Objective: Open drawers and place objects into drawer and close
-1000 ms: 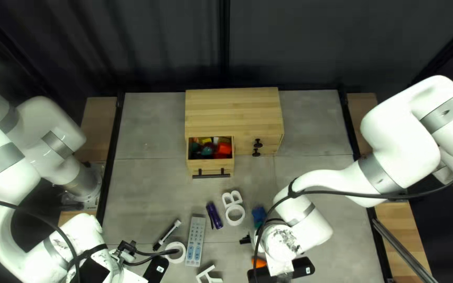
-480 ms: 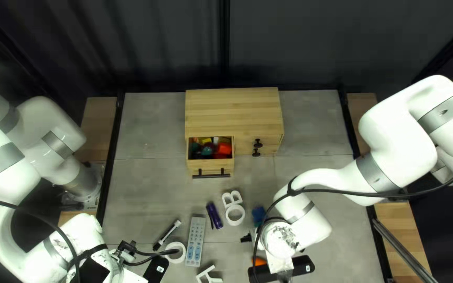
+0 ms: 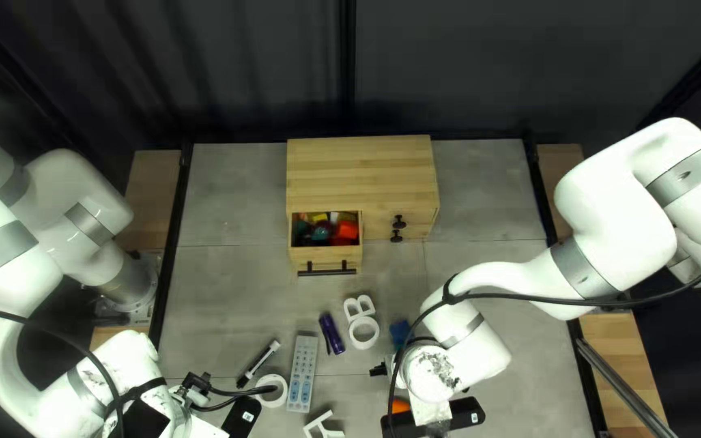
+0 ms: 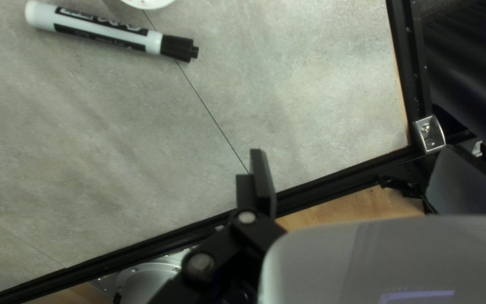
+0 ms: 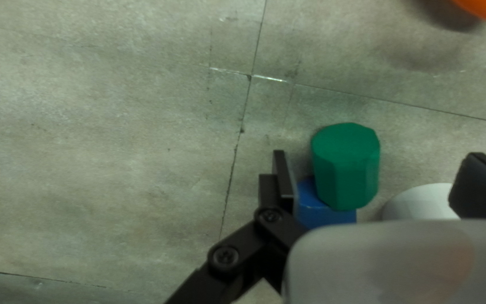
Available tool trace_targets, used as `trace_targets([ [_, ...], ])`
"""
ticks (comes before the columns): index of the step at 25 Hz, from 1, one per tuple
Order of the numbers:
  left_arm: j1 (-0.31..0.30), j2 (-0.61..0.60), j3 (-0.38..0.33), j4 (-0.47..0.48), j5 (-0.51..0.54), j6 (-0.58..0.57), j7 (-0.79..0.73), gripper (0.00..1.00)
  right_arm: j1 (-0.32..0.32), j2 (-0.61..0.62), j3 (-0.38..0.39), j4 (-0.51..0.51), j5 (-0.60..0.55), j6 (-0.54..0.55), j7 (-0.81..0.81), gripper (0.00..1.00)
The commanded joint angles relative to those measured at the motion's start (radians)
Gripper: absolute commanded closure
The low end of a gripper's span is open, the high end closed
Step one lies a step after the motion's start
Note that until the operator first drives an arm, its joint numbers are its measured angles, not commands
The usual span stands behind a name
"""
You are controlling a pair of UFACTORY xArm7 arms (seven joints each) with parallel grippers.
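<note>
Grey bench (image 3: 229, 308), dark curtain (image 3: 245, 65) at 12 o'clock. Open drawer (image 3: 342, 258) at 12 from remote (image 3: 303, 373). Our left tool (image 3: 243, 412): wide open, nothing held. Our right tool (image 3: 466, 413): wide open, green block (image 5: 346, 169) between, ungripped.

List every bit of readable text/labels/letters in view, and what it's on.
"B": the white letter piece itself.
Perhaps "A": second white letter piece, cut off by the view's edge; can't confirm.
Marker: barrel print, not legible enough to quote.
Remote: button marks too small.
Left arm's black end housing: pale mark, too small.
</note>
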Motion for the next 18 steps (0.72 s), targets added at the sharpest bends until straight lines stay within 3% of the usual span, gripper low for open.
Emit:
trace_targets([
  [1,0.000,0.000,0.000,0.000,0.000,0.000,0.000,0.00,-0.004,0.016,-0.001,0.002,-0.003,-0.014,-0.009,0.00],
  [18,0.000,0.000,0.000,0.000,0.000,0.000,0.000,0.00,-0.023,0.042,-0.012,-0.028,-0.011,-0.071,-0.025,0.00],
])
